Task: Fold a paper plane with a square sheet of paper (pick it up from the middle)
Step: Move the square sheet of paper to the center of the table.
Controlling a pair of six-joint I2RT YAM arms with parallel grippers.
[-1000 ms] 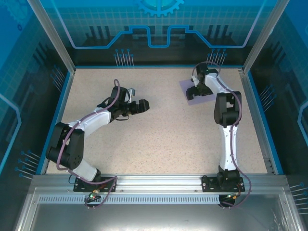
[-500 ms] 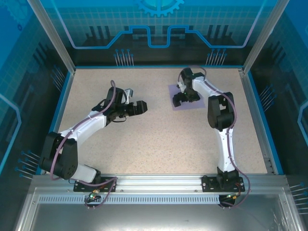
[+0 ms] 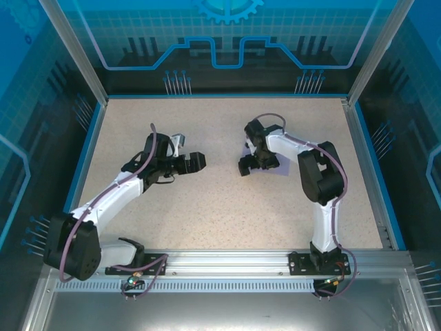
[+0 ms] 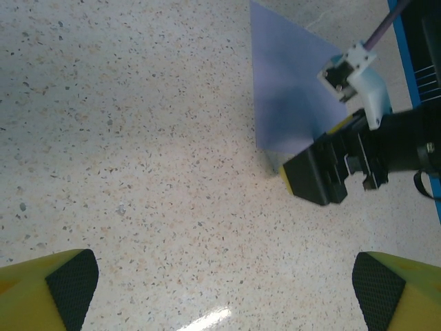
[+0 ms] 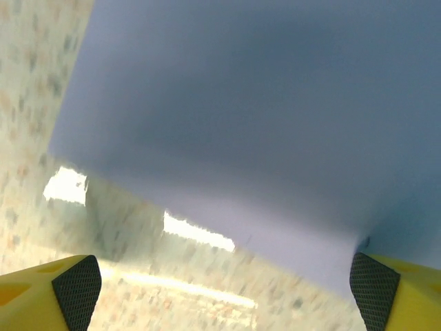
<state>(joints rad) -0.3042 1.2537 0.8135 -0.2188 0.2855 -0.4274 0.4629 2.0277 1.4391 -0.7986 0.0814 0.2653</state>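
Two arms reach out over the speckled table (image 3: 220, 207). The square sheet of paper (image 3: 278, 169) lies flat in the far half of the table, right of its middle and well clear of the right edge. It is plain pale lilac, and the top view shows no fold in it.

The right gripper (image 3: 253, 165) is low over the sheet, covering much of it from above. In the right wrist view its two yellow fingers stand wide apart gripping nothing. The near edge of the paper runs across the gap, and the right-hand pad (image 5: 374, 283) sits just at that edge. Whether the pad touches the paper I cannot tell. A shadow under that edge suggests it is raised a little off the table.

The left gripper (image 3: 196, 163) is near the middle of the table, pointing toward the sheet and apart from it. Its fingers (image 4: 69, 283) are spread wide too, over bare table top and holding nothing. In the left wrist view the sheet lies ahead, with the right gripper's dark body at its near corner.
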